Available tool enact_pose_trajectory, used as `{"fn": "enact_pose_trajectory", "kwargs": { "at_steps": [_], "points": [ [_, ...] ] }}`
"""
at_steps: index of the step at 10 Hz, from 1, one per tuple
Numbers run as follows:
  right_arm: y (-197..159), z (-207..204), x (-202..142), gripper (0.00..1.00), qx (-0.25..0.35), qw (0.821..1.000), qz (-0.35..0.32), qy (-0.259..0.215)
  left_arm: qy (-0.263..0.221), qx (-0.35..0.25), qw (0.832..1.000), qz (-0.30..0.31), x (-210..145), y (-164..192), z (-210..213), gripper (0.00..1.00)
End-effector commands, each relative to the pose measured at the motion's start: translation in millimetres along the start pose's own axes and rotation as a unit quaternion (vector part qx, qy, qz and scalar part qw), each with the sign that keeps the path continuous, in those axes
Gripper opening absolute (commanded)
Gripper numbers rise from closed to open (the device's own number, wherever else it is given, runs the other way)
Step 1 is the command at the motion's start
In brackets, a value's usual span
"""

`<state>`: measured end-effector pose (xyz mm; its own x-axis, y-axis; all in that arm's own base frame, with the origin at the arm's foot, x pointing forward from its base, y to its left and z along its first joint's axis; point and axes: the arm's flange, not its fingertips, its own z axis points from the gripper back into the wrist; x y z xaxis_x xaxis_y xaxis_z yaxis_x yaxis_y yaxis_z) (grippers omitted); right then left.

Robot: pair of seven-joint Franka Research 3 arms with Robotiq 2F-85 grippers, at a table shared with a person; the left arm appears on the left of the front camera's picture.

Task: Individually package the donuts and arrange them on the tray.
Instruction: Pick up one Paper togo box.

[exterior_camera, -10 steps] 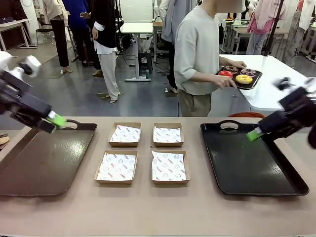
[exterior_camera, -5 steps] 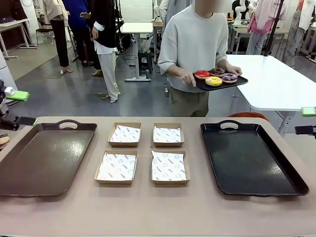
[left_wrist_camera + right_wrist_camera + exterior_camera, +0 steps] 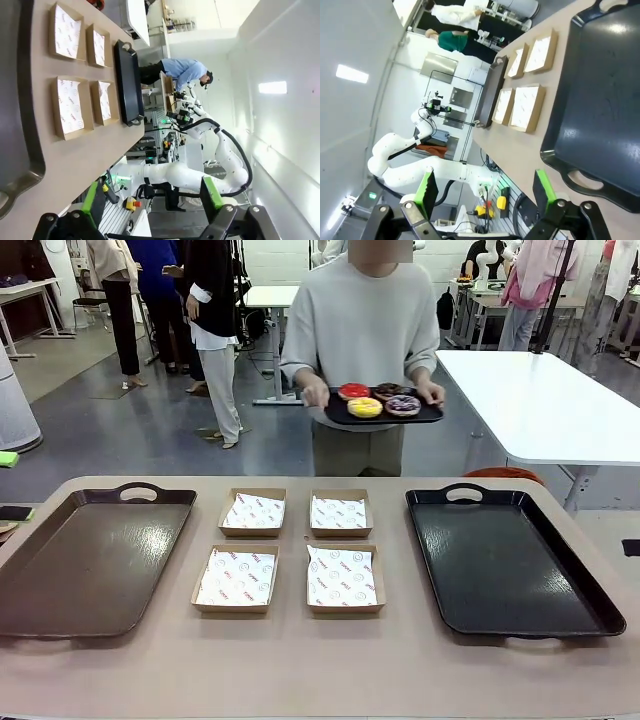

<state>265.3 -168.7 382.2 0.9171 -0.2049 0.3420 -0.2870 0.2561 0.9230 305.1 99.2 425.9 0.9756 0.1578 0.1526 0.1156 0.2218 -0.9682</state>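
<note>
Donuts [image 3: 366, 408] — glossy glazed rings — on black tray [image 3: 431, 417].

Glossy coloured glaze on four ring donuts, red, yellow, brown and purple [image 3: 380, 398], carried on a small black tray of smooth plastic [image 3: 431, 417]. Large black rectangular plastic tray [image 3: 505, 570]: high gloss, strong reflections. Large brown rectangular plastic tray [image 3: 85, 560]: softer sheen. Four shallow boxes of matt brown cardboard [image 3: 236, 609], lined with white printed paper [image 3: 342, 580], lightly creased. Beige tabletop [image 3: 300, 670]: smooth, matt. Pale grey sweater [image 3: 360, 320]: soft matt cloth.
</note>
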Motion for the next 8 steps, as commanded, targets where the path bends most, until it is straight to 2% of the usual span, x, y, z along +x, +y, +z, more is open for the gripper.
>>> {"fn": "enact_pose_trajectory", "kwargs": {
  "at_steps": [1, 4, 5, 6, 8],
  "points": [
    [1, 16, 2, 1.00, -0.004, 1.000, 0.005, 0.003, 0.001, 0.010, 1.000, -0.006, -7, 6, 13, 1.00],
    [8, 16, -1, 1.00, -0.012, 1.000, 0.016, 0.008, -0.013, 0.052, 0.998, 0.015, -17, 19, 27, 1.00],
    [0, 19, 0, 1.00, -0.007, 1.000, -0.007, -0.009, -0.011, 0.068, 0.998, 0.004, -19, 16, 24, 1.00],
    [0, 19, 0, 1.00, -0.007, 1.000, -0.007, -0.009, -0.012, 0.032, 0.999, 0.021, -12, 15, 27, 1.00],
    [0, 19, 0, 1.00, -0.007, 1.000, -0.007, -0.009, -0.012, 0.032, 0.999, 0.021, -12, 15, 27, 1.00]
  ]
}}
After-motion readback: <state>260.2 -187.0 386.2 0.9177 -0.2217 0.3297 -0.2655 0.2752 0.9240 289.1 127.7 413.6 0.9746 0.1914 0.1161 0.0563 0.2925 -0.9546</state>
